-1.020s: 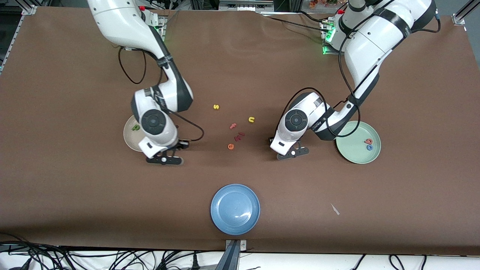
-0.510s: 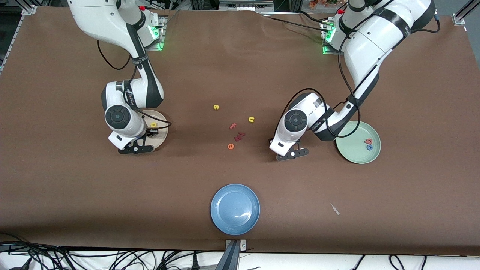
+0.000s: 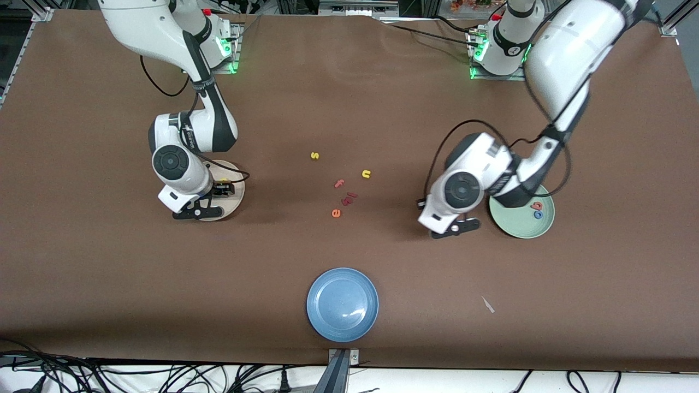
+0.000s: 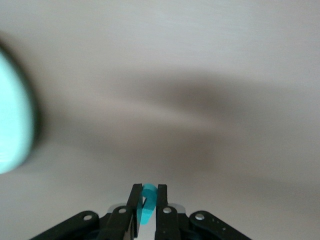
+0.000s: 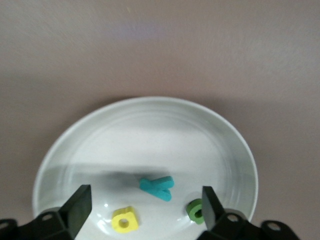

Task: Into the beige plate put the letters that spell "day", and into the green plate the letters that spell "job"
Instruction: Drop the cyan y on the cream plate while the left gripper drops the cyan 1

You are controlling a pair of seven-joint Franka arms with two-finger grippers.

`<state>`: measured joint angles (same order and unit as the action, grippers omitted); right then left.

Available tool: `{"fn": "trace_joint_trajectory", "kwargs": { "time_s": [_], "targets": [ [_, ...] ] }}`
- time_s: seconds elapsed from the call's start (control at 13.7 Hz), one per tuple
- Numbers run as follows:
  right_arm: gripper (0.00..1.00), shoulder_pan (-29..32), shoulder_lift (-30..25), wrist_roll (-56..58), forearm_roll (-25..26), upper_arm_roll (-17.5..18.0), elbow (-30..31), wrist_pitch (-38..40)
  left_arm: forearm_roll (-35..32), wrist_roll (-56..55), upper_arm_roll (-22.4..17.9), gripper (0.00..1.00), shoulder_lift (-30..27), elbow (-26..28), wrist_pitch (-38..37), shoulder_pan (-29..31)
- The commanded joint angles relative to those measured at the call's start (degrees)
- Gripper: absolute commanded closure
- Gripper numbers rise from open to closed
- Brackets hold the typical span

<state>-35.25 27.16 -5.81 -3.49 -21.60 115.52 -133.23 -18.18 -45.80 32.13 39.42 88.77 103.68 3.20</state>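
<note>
Left gripper (image 4: 148, 207) shifted plateward; wrist shows teal j (image 4: 146, 209) pinched.

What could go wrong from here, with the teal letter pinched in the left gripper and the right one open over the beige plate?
1. The left gripper pinches the teal j by a thin edge; it may slip out before reaching the green plate.
2. The b and o lie near that plate's rim; a low drop could knock them.
3. The open right gripper hangs just above the y; descending could scatter it.

Two glossy white arms with dark grey joints, looping black cables, green base lights, black claws.
</note>
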Motion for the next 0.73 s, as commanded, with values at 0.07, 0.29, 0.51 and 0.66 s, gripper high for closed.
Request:
{"fn": "trace_joint_trajectory", "kwargs": {
  "time_s": [0.07, 0.29, 0.51, 0.66],
  "targets": [
    [0.01, -0.1, -4.0, 1.1, 0.0, -0.1, -5.7, 10.8, 1.9, 16.3, 0.2, 1.00, -5.1, 2.0, -8.8, 9.6],
    [0.01, -0.1, -5.0, 1.2, 0.0, -0.5, -14.9, 25.7, -2.0, 23.7, -0.2, 1.00, -2.2, 3.0, -5.5, 14.5],
    [0.01, -0.1, -7.1, 2.5, 0.1, -1.9, -22.3, 38.8, -5.0, 24.3, -0.3, 1.00, 2.1, 3.2, 0.4, 16.6],
    [0.01, -0.1, -9.2, 4.8, 0.6, -2.3, -25.3, 43.6, -5.1, 24.3, -0.7, 0.94, 3.4, 3.1, 1.8, 16.8]
  ]
}}
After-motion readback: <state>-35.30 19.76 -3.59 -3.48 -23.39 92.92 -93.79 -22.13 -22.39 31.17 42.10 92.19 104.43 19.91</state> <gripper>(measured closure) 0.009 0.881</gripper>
